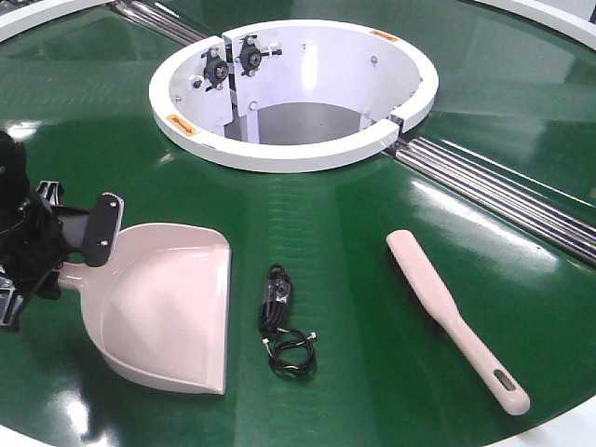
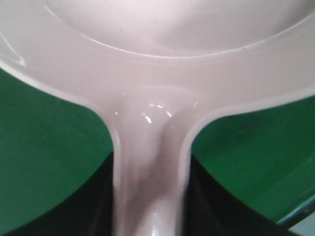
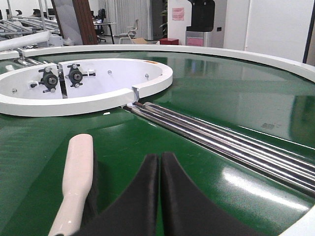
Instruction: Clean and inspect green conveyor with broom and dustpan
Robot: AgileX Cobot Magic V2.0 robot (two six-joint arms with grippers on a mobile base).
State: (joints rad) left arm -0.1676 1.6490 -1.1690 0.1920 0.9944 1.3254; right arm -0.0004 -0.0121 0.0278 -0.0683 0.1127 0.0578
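L gripper (image 2: 151, 206): dustpan (image 1: 168, 303) handle runs btwn fingers, looks clamped; pan at lower left on green conveyor (image 1: 372, 196). R gripper (image 3: 160, 196): fingers pressed together, broom (image 3: 78, 177) just beside, lower left.

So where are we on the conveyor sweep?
Done: nothing swept; the black cable lies on the green conveyor. In hand: left end effector grips the dustpan by its handle. To do: right end effector, shut, sits beside the untouched broom; sweeping pending.
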